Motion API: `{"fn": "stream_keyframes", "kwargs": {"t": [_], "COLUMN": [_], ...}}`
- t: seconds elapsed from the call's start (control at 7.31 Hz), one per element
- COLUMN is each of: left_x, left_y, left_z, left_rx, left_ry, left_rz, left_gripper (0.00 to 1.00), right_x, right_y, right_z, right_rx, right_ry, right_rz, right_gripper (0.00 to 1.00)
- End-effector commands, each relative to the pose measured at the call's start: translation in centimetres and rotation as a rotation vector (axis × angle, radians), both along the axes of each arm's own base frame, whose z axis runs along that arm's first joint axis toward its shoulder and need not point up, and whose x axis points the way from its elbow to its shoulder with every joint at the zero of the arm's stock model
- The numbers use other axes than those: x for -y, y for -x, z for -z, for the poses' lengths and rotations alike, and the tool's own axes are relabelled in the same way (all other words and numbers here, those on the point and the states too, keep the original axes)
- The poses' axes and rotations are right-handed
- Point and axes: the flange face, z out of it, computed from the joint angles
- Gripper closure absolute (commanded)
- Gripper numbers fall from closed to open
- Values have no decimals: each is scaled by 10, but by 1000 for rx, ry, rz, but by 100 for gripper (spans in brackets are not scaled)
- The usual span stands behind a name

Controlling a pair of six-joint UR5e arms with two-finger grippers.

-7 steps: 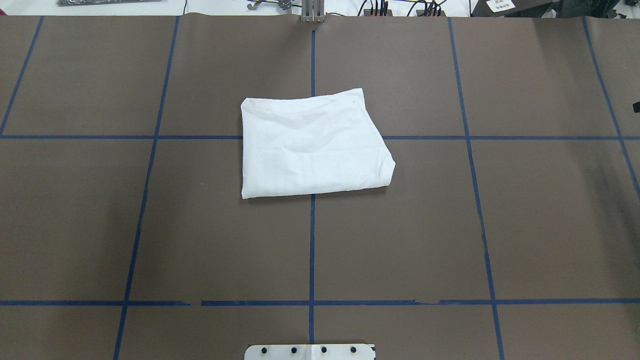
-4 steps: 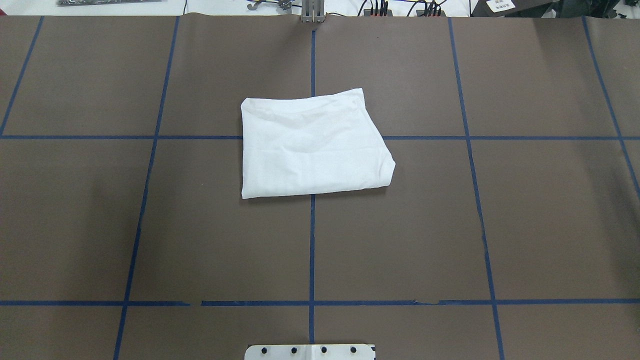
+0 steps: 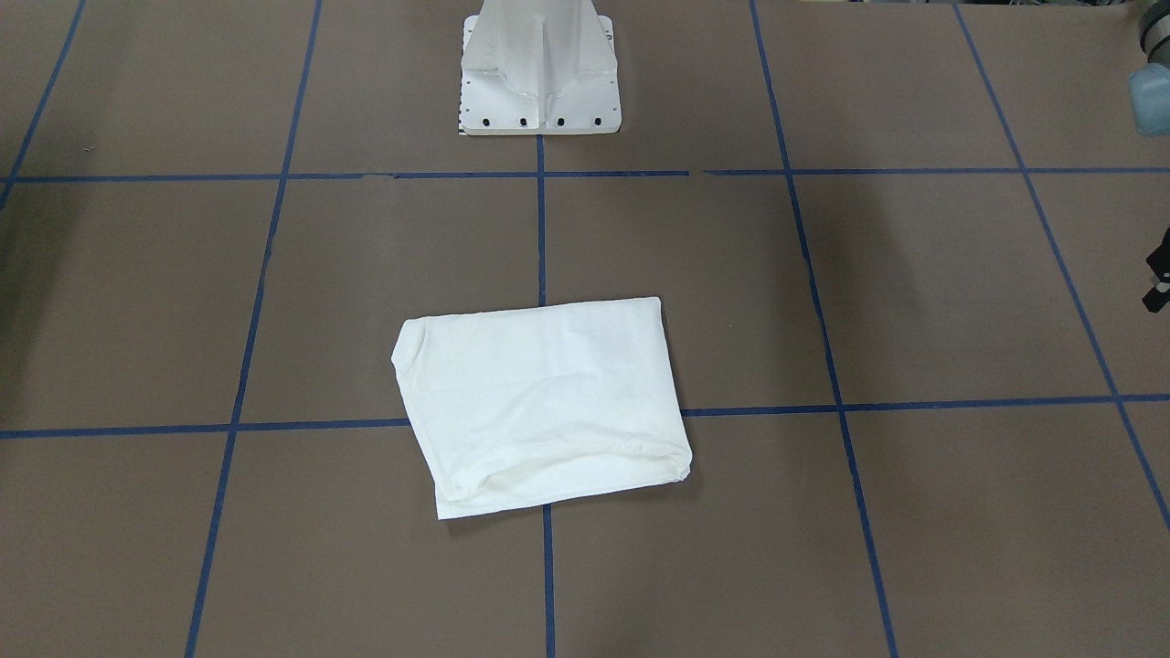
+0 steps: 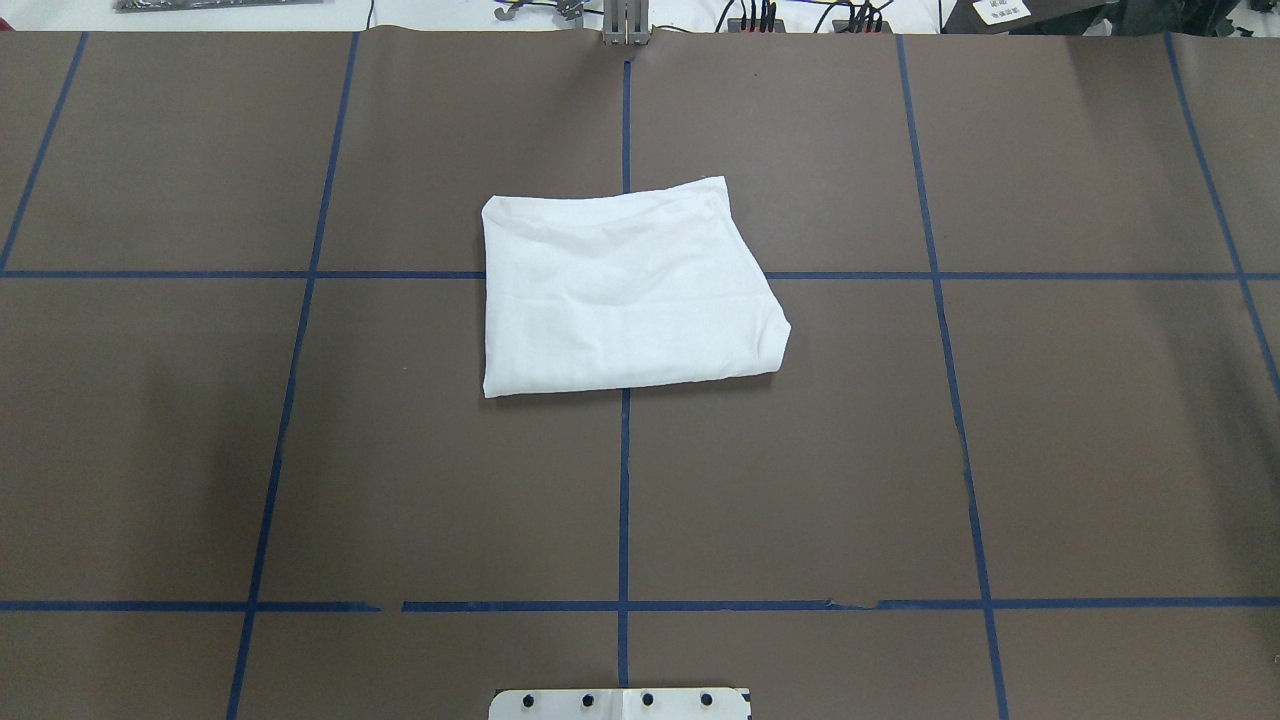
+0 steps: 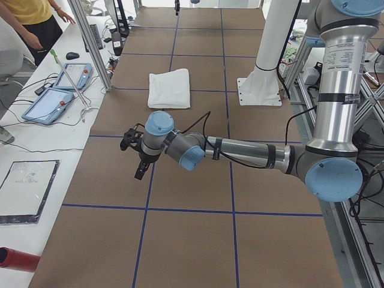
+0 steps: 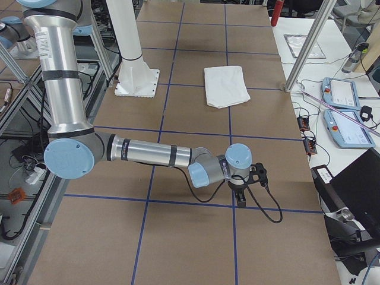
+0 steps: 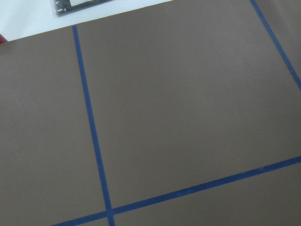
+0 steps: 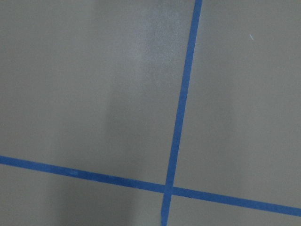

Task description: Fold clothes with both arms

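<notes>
Folded white T-shirt point(image 4: 625, 290) lies centred on the surface point(image 4: 1000, 450). The left hand point(image 5: 140, 171) at nine o'clock and the right hand point(image 6: 240, 199) at three are still moving, clear of it, folding seemingly done. Whether either is open, I cannot tell.

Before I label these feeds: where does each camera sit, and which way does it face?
Front-facing: across the table, looking down at shirt; pedestal, left arm's edge show.
Overhead: behind robot, looking down at shirt; only pedestal shows.
Left: table's left end, along it; left arm near.
Right: table's right end; right arm near.
Left wrist: down at taped table; no body.
Right wrist: likewise, a tape cross.
Shared: four exterior views show the shirt.
</notes>
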Motion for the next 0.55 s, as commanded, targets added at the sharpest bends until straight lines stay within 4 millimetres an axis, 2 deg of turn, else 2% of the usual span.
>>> {"fn": "stream_keyframes", "kwargs": {"t": [0.0,0.27,0.41], "left_x": [7,26,25], "left_y": [17,17,20], "left_z": [2,22,25], "left_rx": [28,31,21], "left_ry": [68,98,100], "left_rz": [-2,4,11], "left_gripper": [0,0,0], "right_x": [34,37,37], "right_y": [24,18,22], "right_z": [35,49,64], "right_rx": [-13,-1,-8], "right_ry": [63,46,62], "right_rz": [33,70,79], "right_gripper": [0,0,0]}}
